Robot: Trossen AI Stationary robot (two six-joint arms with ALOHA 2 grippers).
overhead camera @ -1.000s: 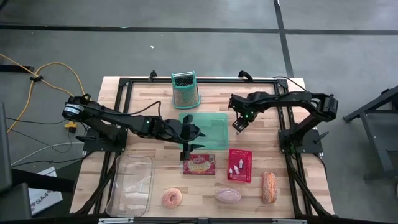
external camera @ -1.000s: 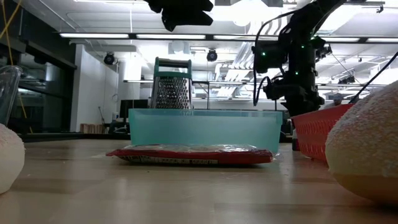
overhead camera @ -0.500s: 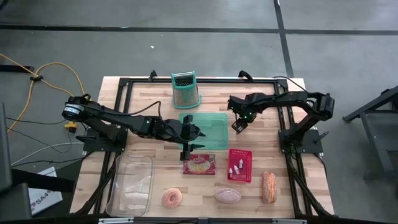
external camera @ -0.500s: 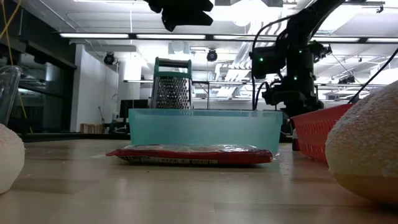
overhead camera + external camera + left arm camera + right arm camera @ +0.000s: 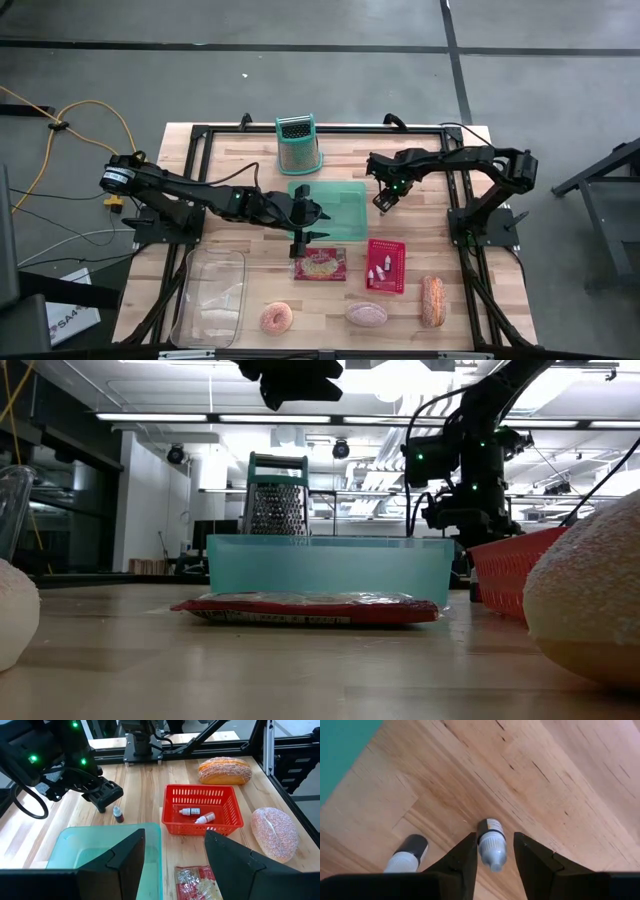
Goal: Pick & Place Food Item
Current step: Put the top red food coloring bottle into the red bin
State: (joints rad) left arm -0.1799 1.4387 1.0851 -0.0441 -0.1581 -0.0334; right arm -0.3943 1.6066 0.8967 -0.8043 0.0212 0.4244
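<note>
The pick looked nearly made and the placing was all still to do. The right gripper (image 5: 381,203), right of centre in the high view beside the teal tray (image 5: 352,194), had its fingers narrowed around a small bottle (image 5: 491,842), though contact was not clear; a second bottle (image 5: 407,852) stood on the table (image 5: 560,780). Compared with a second before, it sat slightly further left. The left gripper (image 5: 303,238) hung half open and empty above the tray's lower edge.
</note>
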